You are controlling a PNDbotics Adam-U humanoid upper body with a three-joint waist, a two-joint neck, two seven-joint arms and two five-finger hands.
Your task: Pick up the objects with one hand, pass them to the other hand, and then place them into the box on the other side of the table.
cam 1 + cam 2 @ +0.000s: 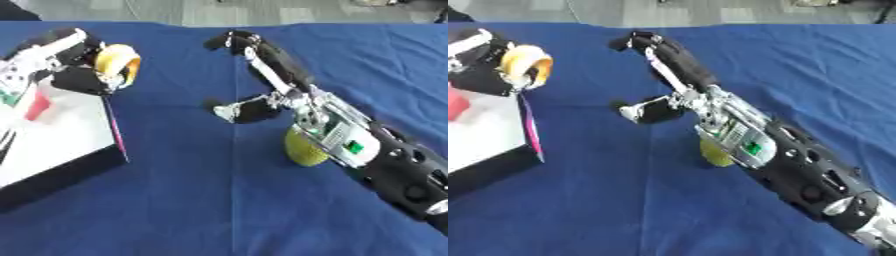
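Note:
My left hand point(74, 65) is at the upper left, over the far edge of the box, with its fingers curled round a yellow roll of tape point(119, 63). The box point(61, 135) is white inside with black walls and a pink strip along its right rim. My right hand point(262, 75) reaches across the middle of the blue table, fingers bent in an open curve and thumb spread, holding nothing. A yellow-green round object point(304, 149) lies on the cloth under my right forearm, partly hidden by it.
A red item point(38, 106) lies inside the box near its left side. The blue cloth point(192, 200) covers the whole table; its far edge runs along the top of the views, with grey floor beyond.

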